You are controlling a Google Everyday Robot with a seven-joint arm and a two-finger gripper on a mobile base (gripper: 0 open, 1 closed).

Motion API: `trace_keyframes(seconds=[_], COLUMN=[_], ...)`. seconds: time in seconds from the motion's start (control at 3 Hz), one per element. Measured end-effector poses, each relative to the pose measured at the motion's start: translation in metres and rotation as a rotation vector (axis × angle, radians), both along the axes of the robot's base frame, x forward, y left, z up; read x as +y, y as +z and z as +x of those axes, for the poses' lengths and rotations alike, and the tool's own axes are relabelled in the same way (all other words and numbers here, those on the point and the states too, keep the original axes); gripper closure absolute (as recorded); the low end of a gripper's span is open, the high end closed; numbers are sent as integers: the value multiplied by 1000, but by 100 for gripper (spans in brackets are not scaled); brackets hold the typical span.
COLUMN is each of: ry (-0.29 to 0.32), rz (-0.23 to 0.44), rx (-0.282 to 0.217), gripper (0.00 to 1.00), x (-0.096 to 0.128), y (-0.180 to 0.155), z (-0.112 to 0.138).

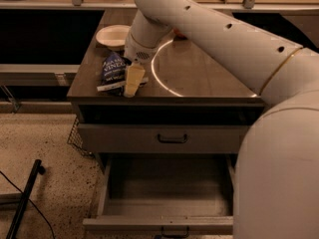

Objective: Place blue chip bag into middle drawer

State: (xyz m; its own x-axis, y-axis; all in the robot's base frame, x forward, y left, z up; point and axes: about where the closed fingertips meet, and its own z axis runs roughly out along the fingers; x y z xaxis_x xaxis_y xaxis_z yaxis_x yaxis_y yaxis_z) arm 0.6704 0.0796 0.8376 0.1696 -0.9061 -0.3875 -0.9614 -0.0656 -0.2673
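The blue chip bag (112, 69) lies flat on the left front part of the wooden counter (209, 78), its white lettering facing up. My gripper (130, 82) hangs from the white arm and reaches down at the bag's right edge, touching or very close to it. The middle drawer (167, 199) is pulled out below the counter, showing a deep grey tray with nothing in it and a small black handle at its front edge.
A white bowl (113, 35) sits on the counter behind the bag. A closed grey drawer front (124, 138) with a black handle is just above the open drawer. A wire basket (76, 139) and a black pole (22, 203) are on the speckled floor at left.
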Motion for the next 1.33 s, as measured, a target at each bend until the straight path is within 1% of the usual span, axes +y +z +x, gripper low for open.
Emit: trace_keyframes(seconds=[0.33, 0.67, 1.0, 1.33], ry=[0, -36, -44, -35], rz=[0, 27, 9, 3], rx=[0, -89, -105, -83], gripper=[100, 100, 100, 100], x=[0, -19, -30, -36], y=[0, 28, 25, 29], z=[0, -30, -41, -42])
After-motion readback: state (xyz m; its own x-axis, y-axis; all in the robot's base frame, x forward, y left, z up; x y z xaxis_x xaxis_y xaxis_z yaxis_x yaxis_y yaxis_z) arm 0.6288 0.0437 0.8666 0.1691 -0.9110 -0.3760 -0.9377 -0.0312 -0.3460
